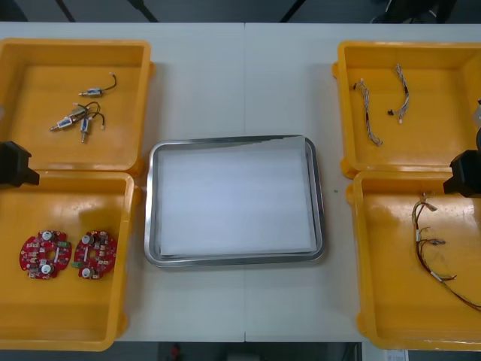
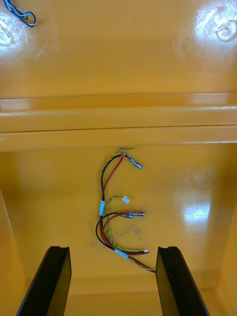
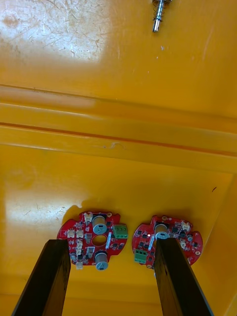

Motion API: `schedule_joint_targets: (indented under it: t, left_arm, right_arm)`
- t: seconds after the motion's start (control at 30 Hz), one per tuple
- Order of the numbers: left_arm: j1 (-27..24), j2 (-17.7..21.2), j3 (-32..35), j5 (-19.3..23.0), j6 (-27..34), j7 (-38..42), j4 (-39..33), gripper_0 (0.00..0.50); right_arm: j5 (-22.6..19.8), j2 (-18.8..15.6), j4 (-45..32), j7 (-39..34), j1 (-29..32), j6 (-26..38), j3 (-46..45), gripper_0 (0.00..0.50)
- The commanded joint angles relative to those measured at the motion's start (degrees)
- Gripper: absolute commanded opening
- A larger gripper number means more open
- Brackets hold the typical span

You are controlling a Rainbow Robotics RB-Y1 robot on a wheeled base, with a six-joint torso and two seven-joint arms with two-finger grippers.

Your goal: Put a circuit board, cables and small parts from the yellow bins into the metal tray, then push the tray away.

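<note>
The open left hand [image 3: 112,244] hovers over a light, fragile-looking circuit board [image 3: 94,236], best pinched at its rim; the open right hand [image 2: 113,252] hangs over cables [image 2: 104,212]

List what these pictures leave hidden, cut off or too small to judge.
Front view: the red and yellow cable runs off the picture's edge.
Right wrist view: blue and white cable cut by the edge.
Left wrist view: the left pincer hides part of one circuit board.

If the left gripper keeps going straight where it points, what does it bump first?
Probably the two red circuit boards lying in the yellow bin. The open left gripper points straight at them, though how far off they lie is unclear.
</note>
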Motion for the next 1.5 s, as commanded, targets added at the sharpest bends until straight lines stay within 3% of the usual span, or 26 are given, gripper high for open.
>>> schedule_joint_targets:
  t: [0.03,1.5]
  left_arm:
    - [0.2,2.5,1.9,-0.1,-0.2,-4.6,-0.7,0.500]
    - [0.2,2.5,1.9,-0.1,-0.2,-4.6,-0.7,0.500]
  right_arm:
    - [0.5,0.4,-1.5,0.2,0.4,0.2,0.1,0.500]
    - [0.5,0.4,-1.5,0.2,0.4,0.2,0.1,0.500]
